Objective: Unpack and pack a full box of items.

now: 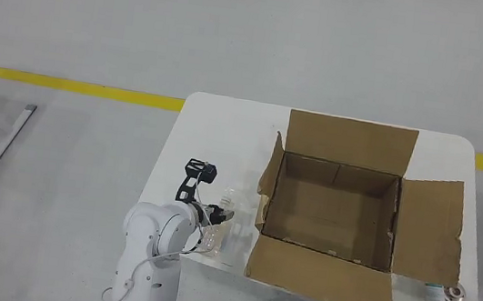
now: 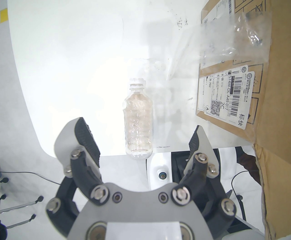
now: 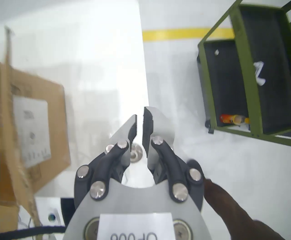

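Close in, the left wrist view has the left claw (image 2: pixel 138 127) spread wide and holding nothing; a clear bottle (image 2: pixel 138 122) lies just beyond it on the table (image 2: pixel 68 56), base at the table's edge. Farther off, a clear bag (image 2: pixel 218 41) overlaps the side of the box (image 2: pixel 269 109), whose white label (image 2: pixel 229 97) bears a barcode and a square code. The right claw (image 3: pixel 139 117) is pinched to a thin slit, gripping nothing. From above, the box's flaps (image 1: pixel 350 142) stand open.
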Available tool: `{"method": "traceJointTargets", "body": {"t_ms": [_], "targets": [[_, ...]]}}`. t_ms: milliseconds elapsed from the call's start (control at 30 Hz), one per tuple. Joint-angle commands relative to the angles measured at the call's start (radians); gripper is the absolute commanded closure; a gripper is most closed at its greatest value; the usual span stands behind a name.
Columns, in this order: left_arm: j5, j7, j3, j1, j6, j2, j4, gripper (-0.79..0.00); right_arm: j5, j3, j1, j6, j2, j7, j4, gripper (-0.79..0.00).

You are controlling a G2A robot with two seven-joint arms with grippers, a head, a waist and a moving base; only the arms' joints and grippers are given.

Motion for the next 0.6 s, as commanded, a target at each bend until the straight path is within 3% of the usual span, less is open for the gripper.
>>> {"method": "traceJointTargets", "body": {"t_ms": [0,133,267,433,567], "targets": [[0.000,0.000,0.000,0.000,0.000,0.000,0.000,-0.785,0.039,-0.006,-0.022,0.020,-0.008,-0.138,-0.027,0.000],[0.000,0.000,0.000,0.000,0.000,0.000,0.000,-0.785,0.079,-0.054,-0.056,0.035,-0.023,-0.363,-0.087,0.000],[0.000,0.000,0.000,0.000,0.000,0.000,0.000,-0.785,0.133,-0.141,-0.048,0.000,-0.031,-0.493,-0.115,0.000],[0.000,0.000,0.000,0.000,0.000,0.000,0.000,-0.785,0.061,-0.288,0.015,-0.072,-0.028,-0.527,-0.103,0.000],[0.000,0.000,0.000,0.000,0.000,0.000,0.000,-0.785,-0.078,-0.415,0.062,-0.056,-0.028,-0.525,-0.093,0.000]]}}
